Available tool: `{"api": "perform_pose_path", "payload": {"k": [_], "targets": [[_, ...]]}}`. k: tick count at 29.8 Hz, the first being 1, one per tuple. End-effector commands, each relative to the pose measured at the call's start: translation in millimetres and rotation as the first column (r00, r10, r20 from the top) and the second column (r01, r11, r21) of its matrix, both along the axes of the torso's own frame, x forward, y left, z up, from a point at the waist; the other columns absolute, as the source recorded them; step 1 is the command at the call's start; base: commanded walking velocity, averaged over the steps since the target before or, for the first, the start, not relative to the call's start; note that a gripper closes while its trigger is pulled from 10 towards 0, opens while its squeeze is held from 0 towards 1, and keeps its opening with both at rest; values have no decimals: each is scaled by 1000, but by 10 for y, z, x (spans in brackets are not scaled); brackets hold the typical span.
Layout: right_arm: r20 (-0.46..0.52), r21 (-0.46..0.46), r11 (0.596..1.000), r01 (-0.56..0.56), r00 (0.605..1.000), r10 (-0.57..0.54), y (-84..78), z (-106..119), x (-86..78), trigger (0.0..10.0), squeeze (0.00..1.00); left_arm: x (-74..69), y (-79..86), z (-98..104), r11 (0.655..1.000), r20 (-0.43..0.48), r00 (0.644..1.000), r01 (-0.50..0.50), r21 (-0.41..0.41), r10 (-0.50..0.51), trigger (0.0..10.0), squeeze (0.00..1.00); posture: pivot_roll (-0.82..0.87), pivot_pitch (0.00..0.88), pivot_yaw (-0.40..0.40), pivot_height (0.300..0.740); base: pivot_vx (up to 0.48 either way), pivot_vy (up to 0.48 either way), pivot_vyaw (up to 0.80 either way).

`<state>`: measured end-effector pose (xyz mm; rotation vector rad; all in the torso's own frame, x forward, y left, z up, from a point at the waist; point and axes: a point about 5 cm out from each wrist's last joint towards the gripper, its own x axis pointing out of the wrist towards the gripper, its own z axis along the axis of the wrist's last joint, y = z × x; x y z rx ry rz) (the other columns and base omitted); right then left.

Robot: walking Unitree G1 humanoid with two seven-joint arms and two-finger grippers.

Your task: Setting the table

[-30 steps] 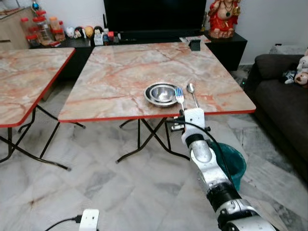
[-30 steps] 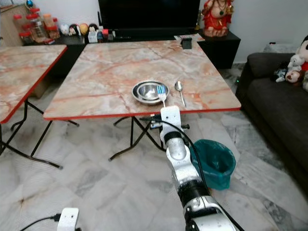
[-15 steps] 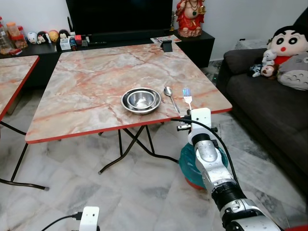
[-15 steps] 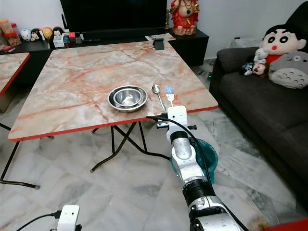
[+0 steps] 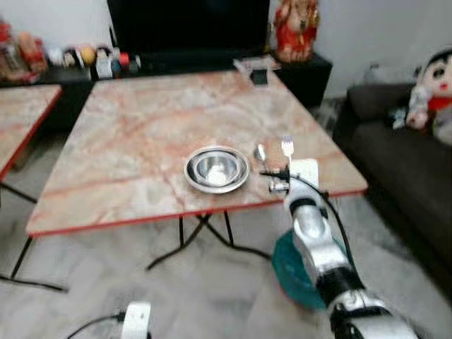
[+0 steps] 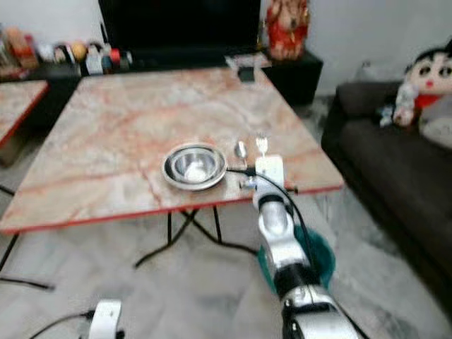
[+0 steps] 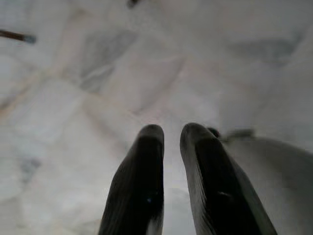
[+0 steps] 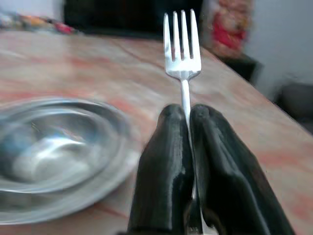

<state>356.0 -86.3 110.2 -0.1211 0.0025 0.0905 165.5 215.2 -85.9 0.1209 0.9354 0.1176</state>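
Right gripper (image 8: 188, 122): black fingers pinching the shiny four-tined metal fork (image 8: 182, 41), tines upright, over the surface's near edge.
Surface (image 5: 141, 127): pink-veined marble top, red rim.
Nested round steel bowls (image 5: 216, 169): near edge; metal spoon (image 5: 260, 151) beside.
Left gripper (image 7: 171, 147): fingers nearly together, over marble floor (image 7: 73, 73).

Camera panned and moved between frames, so most of the apparent shift is viewpoint; current head views are motion-blurred. Real change: right gripper (image 8: 188, 115), clamped on the fork (image 8: 182, 44), was short of the table's (image 5: 141, 127) near edge 1.0 s ago with the tines showing in front of the bowl (image 5: 216, 169). Now it sits over the near-right part of the tabletop, fork upright just right of the spoon (image 5: 259, 151), bowl further left.
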Motion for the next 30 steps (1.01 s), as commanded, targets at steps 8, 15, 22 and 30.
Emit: {"api": "perform_pose_path", "payload": {"k": [8, 15, 22, 30], "targets": [[21, -17, 999, 43, 999, -42, -173, 39, 38, 10000, 0, 57, -104, 7, 1000, 17, 1000, 9, -23, -9, 10000, 0, -9, 0, 4, 740, 367, 0, 0], [29, -27, 999, 42, 999, -41, -177, 49, 37, 10000, 0, 57, -108, 7, 1000, 19, 1000, 8, -28, -7, 10000, 0, -15, 0, 7, 740, 356, 0, 0], [52, -41, 999, 9, 999, -6, -177, 69, 31, 10000, 0, 77, -149, 11, 999, 31, 999, 8, -46, -7, 10000, 0, -16, 0, 8, 740, 42, 0, 138], [60, -52, 999, -1, 998, 4, -170, 81, 34, 10000, 0, 96, -171, 19, 998, 45, 999, -2, -67, 5, 10000, 0, -21, 0, 9, 740, 0, 0, 800]]}}
